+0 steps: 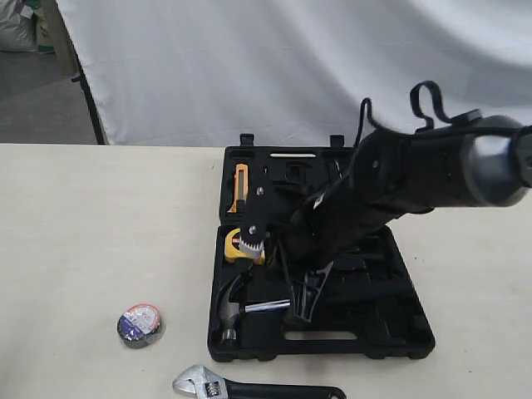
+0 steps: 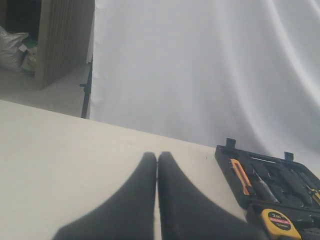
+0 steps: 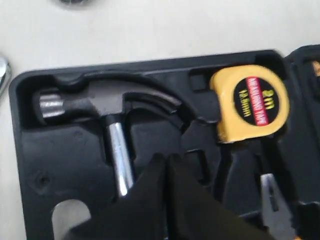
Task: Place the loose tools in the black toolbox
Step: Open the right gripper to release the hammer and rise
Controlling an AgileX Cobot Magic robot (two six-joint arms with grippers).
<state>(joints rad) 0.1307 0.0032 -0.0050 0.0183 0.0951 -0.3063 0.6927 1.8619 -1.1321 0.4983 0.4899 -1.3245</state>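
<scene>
The black toolbox (image 1: 413, 339) lies open on the table. The hammer (image 1: 235, 304) rests in a recess at its front left corner; in the right wrist view its silver head (image 3: 100, 102) and shaft show clearly. My right gripper (image 3: 167, 158) hovers shut and empty just beside the hammer's shaft, over the case (image 3: 60, 150). The tape roll (image 1: 140, 325) sits on the table left of the case. At the table's front edge lies the wrench (image 1: 249, 387). My left gripper (image 2: 157, 155) is shut on nothing above bare table, left of the toolbox (image 2: 226, 154).
A yellow tape measure (image 1: 241, 243) and an orange utility knife (image 1: 241, 187) sit in the case, and pliers jaws (image 3: 272, 199) show beside the tape measure (image 3: 252, 102). The right arm (image 1: 416, 170) spans the case. A white sheet hangs behind the table.
</scene>
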